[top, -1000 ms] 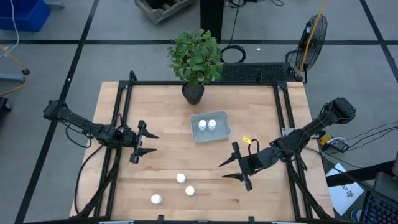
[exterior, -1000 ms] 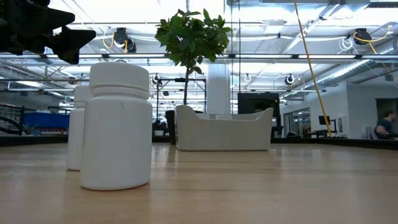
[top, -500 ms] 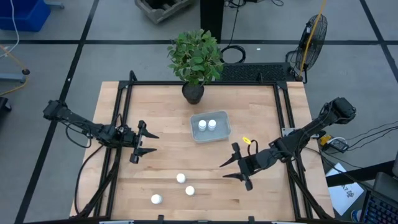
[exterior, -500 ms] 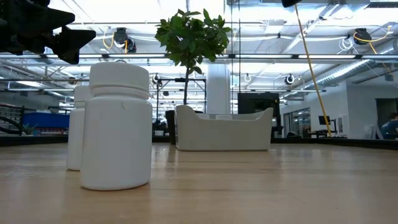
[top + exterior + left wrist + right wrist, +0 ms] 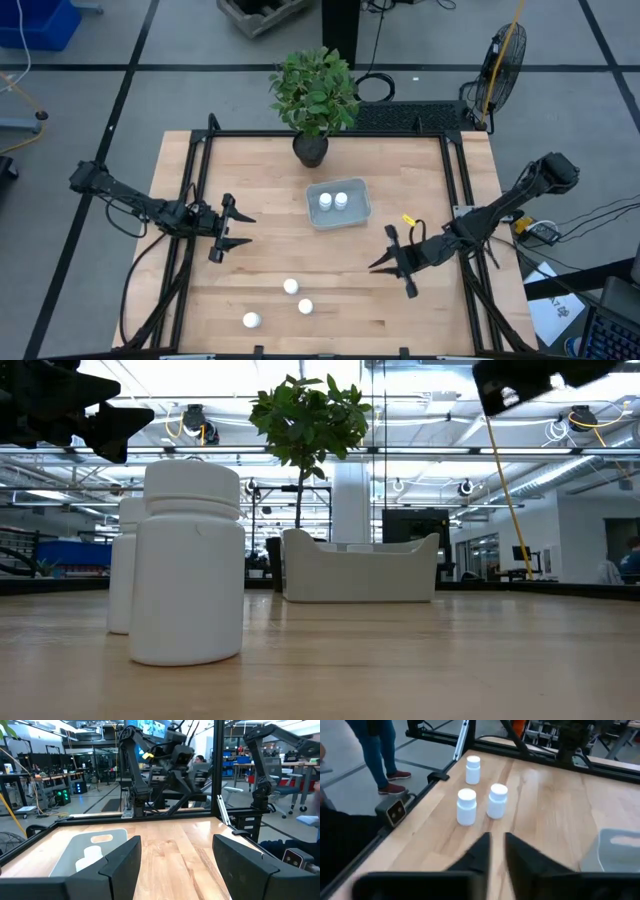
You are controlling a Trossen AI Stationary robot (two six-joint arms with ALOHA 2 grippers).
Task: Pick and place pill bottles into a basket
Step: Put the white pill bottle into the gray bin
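I count 2 pill bottles in the basket, 3 left on the near table, while the left gripper waits spread wide and the right gripper is nearly shut and empty.

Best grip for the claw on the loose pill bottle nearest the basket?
Take that pill bottle by its round side wall, just under the cap, coming straight down. It stands upright, and its closest neighbour sits toward the table's front edge, so set the fingers across the other axis.

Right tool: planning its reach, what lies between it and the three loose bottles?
Only bare wood, in the high view, between the right tool and the three loose bottles.
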